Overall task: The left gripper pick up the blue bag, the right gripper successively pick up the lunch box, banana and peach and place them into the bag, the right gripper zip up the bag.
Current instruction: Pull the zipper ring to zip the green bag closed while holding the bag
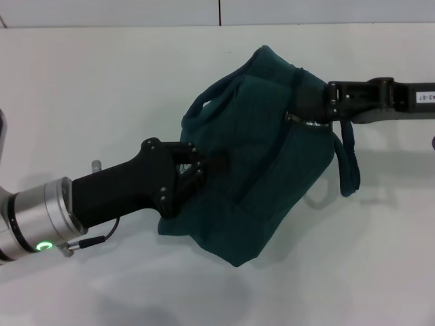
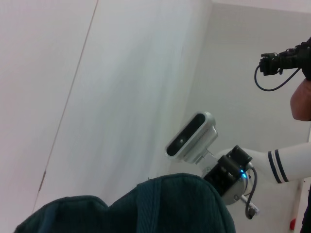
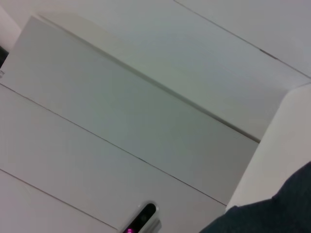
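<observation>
Late stage, by my reading: the blue bag [image 1: 265, 170] hangs above the surface, left gripper [image 1: 204, 165] jaws pinching its side, right gripper [image 1: 314, 103] at the zipper (jaw state unclear); no food visible outside

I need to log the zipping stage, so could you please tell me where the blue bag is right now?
In the head view, the blue bag is centre frame over the white table, between the left pincer at its left side and the right pincer at its upper right edge.

The blue bag [image 1: 265, 170] is dark teal, both pincers black, the left arm [image 1: 41, 217] silver with a green light [image 1: 44, 246].
</observation>
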